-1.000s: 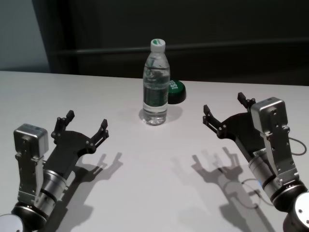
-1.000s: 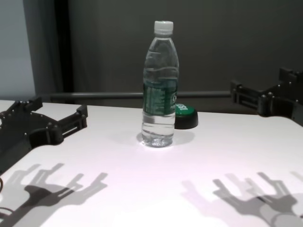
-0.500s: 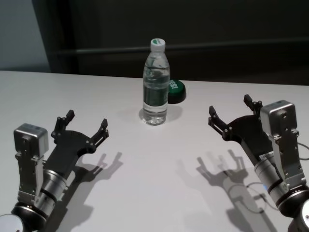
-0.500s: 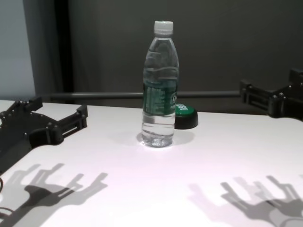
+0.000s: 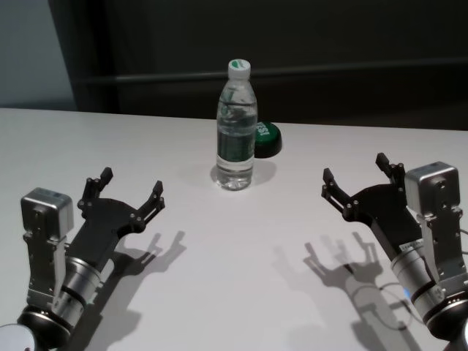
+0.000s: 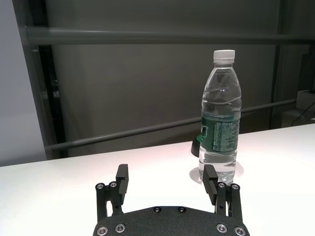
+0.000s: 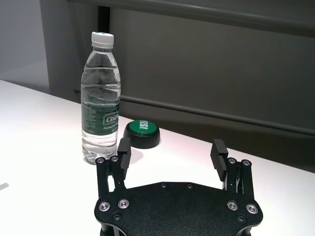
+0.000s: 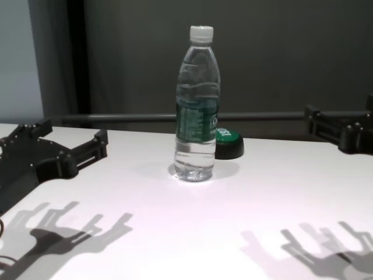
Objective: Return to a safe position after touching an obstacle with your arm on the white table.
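Note:
The obstacle, a tall clear water bottle (image 5: 235,131) with white cap and dark green label, stands upright mid-table on the white table (image 5: 219,256). It also shows in the chest view (image 8: 197,111), left wrist view (image 6: 220,128) and right wrist view (image 7: 101,98). My right gripper (image 5: 354,167) is open and empty, hovering well to the right of the bottle and apart from it; it shows at the chest view's right edge (image 8: 341,108). My left gripper (image 5: 132,180) is open and empty, near the front left, apart from the bottle.
A low black round puck with a green top (image 5: 266,139) sits just behind and to the right of the bottle, also in the chest view (image 8: 228,143) and right wrist view (image 7: 141,132). A dark wall with a rail lies behind the table's far edge.
My right gripper has drawn back to the right and toward me, away from the bottle. The bottle stays upright in place. The left arm has not moved.

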